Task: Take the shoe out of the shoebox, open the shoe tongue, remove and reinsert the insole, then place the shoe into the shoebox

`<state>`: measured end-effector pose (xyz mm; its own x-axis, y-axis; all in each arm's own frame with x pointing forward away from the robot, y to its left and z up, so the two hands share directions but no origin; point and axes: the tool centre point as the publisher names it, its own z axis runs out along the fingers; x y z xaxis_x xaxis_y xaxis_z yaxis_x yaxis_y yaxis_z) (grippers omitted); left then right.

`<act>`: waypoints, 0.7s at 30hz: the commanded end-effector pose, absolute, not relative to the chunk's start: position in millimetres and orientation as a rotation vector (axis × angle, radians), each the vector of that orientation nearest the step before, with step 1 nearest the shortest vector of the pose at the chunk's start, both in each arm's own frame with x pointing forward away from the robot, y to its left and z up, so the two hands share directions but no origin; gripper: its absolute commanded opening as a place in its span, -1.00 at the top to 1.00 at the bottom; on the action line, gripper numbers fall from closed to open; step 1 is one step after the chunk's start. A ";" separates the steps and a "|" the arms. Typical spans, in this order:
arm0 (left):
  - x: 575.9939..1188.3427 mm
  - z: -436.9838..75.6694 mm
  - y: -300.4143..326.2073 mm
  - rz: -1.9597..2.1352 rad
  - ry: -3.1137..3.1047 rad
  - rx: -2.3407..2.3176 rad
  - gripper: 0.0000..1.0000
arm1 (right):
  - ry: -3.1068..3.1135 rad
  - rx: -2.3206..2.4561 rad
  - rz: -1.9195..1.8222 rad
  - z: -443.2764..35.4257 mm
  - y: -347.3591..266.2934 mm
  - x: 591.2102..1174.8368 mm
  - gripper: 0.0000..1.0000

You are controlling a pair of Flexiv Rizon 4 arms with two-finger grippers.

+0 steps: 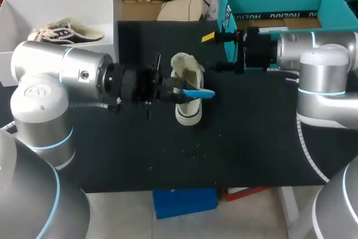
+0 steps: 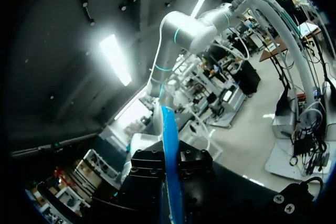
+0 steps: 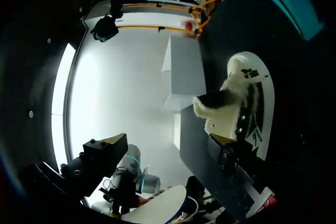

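Observation:
A cream-white shoe point(image 1: 187, 71) with black trim stands on the black table mat point(image 1: 251, 138), near its middle. My left gripper point(image 1: 180, 91) hovers over the shoe's heel end, shut on a blue insole point(image 1: 199, 93) that sticks out to the right. In the left wrist view the insole point(image 2: 169, 145) stands edge-on between the black fingers point(image 2: 146, 174). My right gripper point(image 1: 215, 52) is open just right of the shoe, toward the back. The right wrist view has the shoe point(image 3: 251, 103) just ahead of one finger point(image 3: 224, 148), outside the gap. The teal shoebox point(image 1: 229, 12) lies back right.
A white box point(image 1: 106, 4) at the back left holds another light shoe point(image 1: 67, 31) with dark markings. My left arm point(image 1: 61, 68) lies across the left part of the mat. The front of the mat holds only small crumbs.

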<state>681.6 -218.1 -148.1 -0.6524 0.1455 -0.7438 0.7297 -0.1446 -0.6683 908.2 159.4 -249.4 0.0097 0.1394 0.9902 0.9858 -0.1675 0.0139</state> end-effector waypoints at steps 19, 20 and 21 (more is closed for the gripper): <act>682.9 -182.9 -195.1 -1.568 1.261 1.174 1.00 | -1.229 -1.441 -1.268 -249.8 160.7 908.0 -1.00; 682.9 -182.9 -195.1 -1.568 1.261 1.174 1.00 | -1.229 -1.441 -1.268 -249.8 160.7 908.0 -1.00; 682.1 -186.1 -193.6 -1.538 1.204 1.150 1.00 | -1.229 -1.441 -1.268 -249.8 160.7 908.0 -1.00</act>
